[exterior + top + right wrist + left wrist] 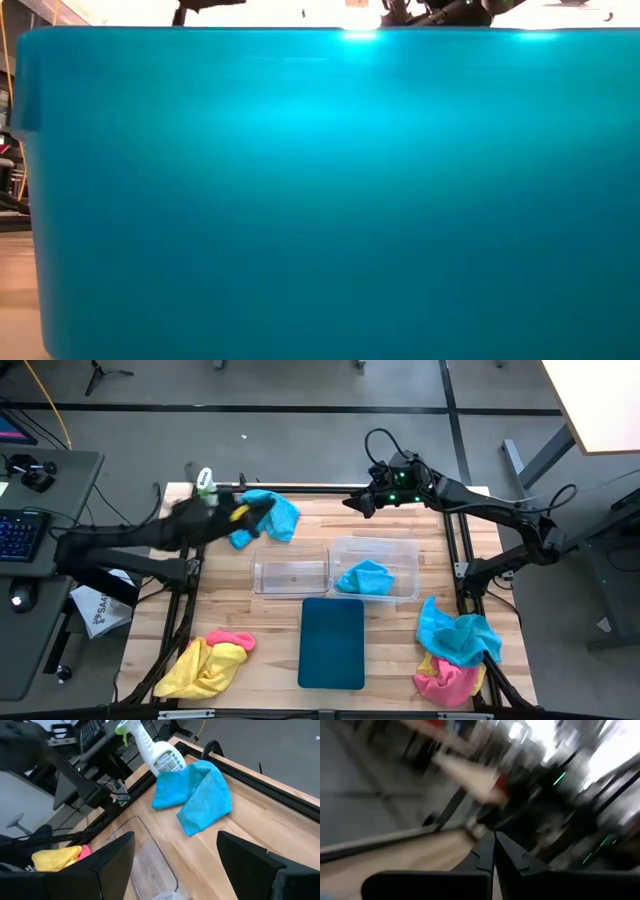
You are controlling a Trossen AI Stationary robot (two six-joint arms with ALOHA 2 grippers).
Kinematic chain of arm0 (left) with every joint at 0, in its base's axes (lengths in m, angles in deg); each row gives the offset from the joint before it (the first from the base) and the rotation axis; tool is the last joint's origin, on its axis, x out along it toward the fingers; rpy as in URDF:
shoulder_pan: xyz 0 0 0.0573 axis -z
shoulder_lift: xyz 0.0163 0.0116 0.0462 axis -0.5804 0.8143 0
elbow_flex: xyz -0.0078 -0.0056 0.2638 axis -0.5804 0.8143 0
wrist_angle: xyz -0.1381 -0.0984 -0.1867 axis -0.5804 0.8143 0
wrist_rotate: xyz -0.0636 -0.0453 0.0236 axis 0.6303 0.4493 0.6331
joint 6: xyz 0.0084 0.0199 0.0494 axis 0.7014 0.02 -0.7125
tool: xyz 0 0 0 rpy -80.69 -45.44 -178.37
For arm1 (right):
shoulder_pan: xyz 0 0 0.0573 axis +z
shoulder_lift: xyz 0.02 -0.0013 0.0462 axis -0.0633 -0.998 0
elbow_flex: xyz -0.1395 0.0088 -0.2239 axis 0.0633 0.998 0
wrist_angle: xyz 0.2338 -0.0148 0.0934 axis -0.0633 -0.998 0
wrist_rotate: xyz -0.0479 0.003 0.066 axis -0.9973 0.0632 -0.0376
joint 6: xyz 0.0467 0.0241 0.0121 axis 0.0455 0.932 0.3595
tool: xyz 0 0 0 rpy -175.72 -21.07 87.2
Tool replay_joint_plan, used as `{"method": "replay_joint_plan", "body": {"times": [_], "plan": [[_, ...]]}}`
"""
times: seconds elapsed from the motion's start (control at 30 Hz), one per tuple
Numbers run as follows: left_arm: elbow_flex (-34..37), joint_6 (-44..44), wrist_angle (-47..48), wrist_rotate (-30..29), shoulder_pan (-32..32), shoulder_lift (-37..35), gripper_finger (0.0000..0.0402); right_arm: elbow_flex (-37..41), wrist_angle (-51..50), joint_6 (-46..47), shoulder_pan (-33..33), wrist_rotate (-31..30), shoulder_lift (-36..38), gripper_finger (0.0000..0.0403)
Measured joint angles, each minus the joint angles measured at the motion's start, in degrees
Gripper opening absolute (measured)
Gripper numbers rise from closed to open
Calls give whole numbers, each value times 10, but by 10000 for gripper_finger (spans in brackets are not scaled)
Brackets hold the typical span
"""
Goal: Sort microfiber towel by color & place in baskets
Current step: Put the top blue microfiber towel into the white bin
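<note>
While the wooden table (390, 680) carries every item, the two arms hang over its far edge. The left arm reaches in from the 9 o'clock side, its image motion-smeared; the left gripper (243, 513) sits at roughly 11 o'clock beside a blue towel (268, 516). In the left wrist view its fingers (512, 856) meet at the tips, clenched, with nothing visible between them; whether they touch the towel cannot be told. The right arm extends from the 3 o'clock side, elbow out past the table's edge, and the right gripper (358, 503) hovers at about 12 o'clock above the rear rail. In the right wrist view its fingers (116, 854) stand wide apart, released and empty.

The teal tray (332, 642) lies at 6 o'clock and fills the low view. The wider clear tub (402, 550) sits just right of centre and holds a second blue towel (364, 578). The narrower clear tub (291, 573) lies beside it, toward 9 o'clock. At 4 o'clock a blue towel (458, 635) drapes over a pink one (445, 681). At 8 o'clock a yellow towel (203, 670) lies with a pink towel (232, 640) touching it. A white spray bottle (156, 751) stands at 11 o'clock, just beside the far blue towel.
</note>
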Motion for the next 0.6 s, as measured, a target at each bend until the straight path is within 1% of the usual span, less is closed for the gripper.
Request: {"method": "replay_joint_plan", "body": {"times": [0.1,0.13,0.23,0.3,0.43,0.5,0.6], "plan": [[-68,-14,128,63,-47,64,0,0,-4,-14,-4,14,4,275],[-87,-21,155,73,-61,83,0,0,-6,-24,-7,25,7,275],[-128,-28,209,76,-97,133,0,0,-9,-36,-15,53,20,275],[-143,-26,223,82,-118,160,0,0,-14,-41,-21,64,32,275],[-154,-31,226,85,-150,195,4,0,-26,-49,-32,64,63,275],[-154,-43,232,85,-166,213,15,0,-34,-51,-37,65,76,275],[-154,-60,247,84,-188,249,47,0,-38,-55,-38,65,91,275]]}}
